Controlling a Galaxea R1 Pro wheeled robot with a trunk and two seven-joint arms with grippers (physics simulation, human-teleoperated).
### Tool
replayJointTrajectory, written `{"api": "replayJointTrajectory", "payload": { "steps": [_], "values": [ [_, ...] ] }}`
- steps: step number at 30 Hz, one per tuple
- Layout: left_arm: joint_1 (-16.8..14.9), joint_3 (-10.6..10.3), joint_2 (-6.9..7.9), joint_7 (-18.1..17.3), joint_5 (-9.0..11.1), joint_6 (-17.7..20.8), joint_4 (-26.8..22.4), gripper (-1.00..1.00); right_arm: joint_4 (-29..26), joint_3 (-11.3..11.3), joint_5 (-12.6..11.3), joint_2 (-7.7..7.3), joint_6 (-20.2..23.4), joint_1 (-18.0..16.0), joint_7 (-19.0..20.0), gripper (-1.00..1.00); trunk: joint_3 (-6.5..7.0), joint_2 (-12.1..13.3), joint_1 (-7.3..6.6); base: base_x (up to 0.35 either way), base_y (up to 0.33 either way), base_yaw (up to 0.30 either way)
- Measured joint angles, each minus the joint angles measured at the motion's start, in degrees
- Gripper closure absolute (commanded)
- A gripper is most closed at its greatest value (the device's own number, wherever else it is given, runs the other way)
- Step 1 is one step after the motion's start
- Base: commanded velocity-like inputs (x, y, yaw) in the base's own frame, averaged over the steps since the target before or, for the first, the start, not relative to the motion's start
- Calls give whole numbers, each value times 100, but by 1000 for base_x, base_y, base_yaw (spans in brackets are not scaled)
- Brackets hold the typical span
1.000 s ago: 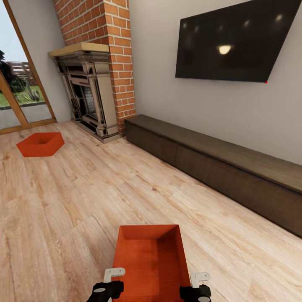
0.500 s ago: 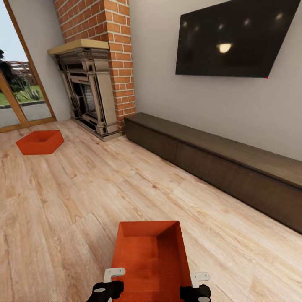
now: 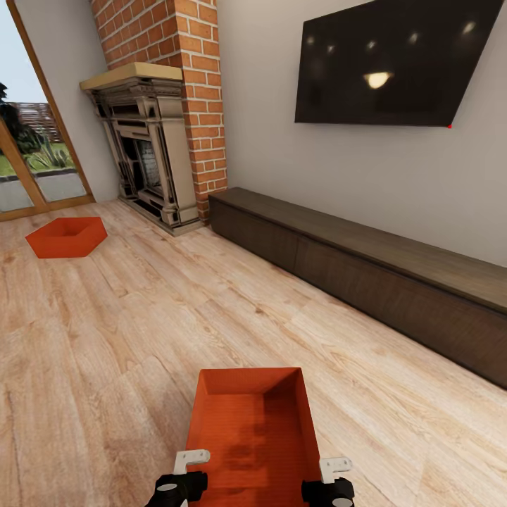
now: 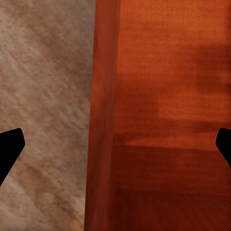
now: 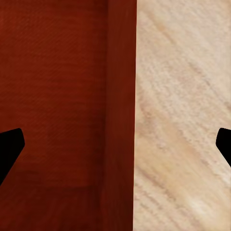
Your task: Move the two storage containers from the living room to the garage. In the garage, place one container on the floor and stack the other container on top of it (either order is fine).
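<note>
Near bin (image 3: 253,436): on the wood floor (image 3: 105,338), between left gripper (image 3: 184,470) and right gripper (image 3: 336,479). Fingers apart, each pair straddling a side wall, nothing clamped.
Risk: thin walls; an uneven two-sided pinch may tilt or drop it.
Far bin (image 3: 65,236): by the glass door.
Surroundings: fireplace (image 3: 148,148), cabinet (image 3: 366,274), TV (image 3: 394,63); route open.

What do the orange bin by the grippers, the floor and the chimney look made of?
Near bin: probably matte plastic, plain orange-red with a faint weave-like grain. Floor: light wood planks, visible grain and seams. Chimney: red brick with pale mortar lines.
</note>
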Motion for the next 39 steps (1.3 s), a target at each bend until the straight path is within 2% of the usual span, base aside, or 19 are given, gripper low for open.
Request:
{"api": "replayJointTrajectory", "payload": {
  "steps": [39],
  "values": [
    [0, -8, 46, 70, -16, 8, 18, -100, 0, 0, 9, -9, -1, 0, 53, -100, 0, 0, 0, 0, 0, 0]
  ]
}}
